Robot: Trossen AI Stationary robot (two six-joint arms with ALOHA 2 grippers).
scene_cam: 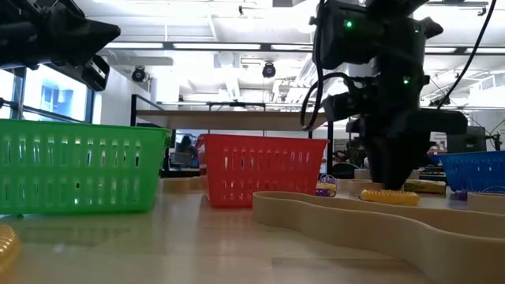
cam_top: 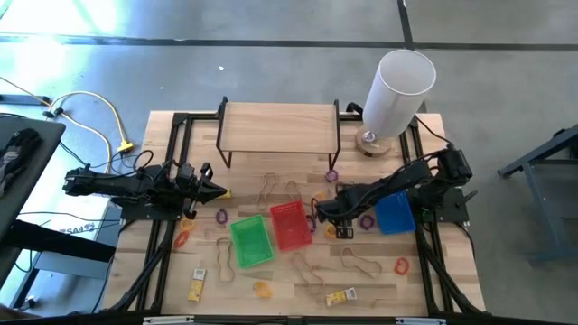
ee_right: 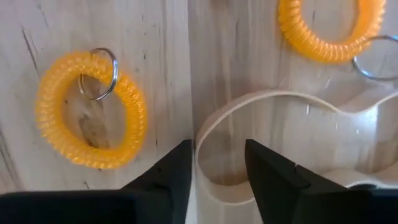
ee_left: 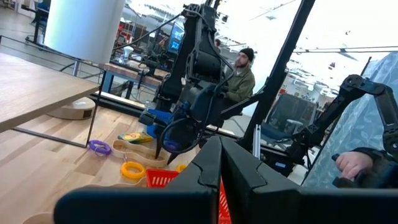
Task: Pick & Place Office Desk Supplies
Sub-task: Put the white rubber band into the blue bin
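Observation:
Loose supplies lie scattered on the wooden table: tan rubber-band loops (cam_top: 361, 264), purple rings (cam_top: 221, 216), a red ring (cam_top: 401, 265) and yellow-white packets (cam_top: 341, 296). My right gripper (cam_top: 321, 213) points down just right of the red basket and is open (ee_right: 217, 165). Its fingers stand on either side of the bend of a tan rubber band (ee_right: 214, 121), with an orange coil ring (ee_right: 134, 106) on one side and another orange coil ring (ee_right: 311, 40) beyond. My left gripper (cam_top: 213, 191) hovers shut (ee_left: 219, 163) at the table's left, above the table.
Green basket (cam_top: 251, 242), red basket (cam_top: 291, 224) and blue basket (cam_top: 395, 214) stand in a row mid-table. A wooden shelf (cam_top: 280, 126) and a tall white cylinder (cam_top: 397, 90) stand at the far edge. A person (ee_left: 241, 74) sits beyond the table.

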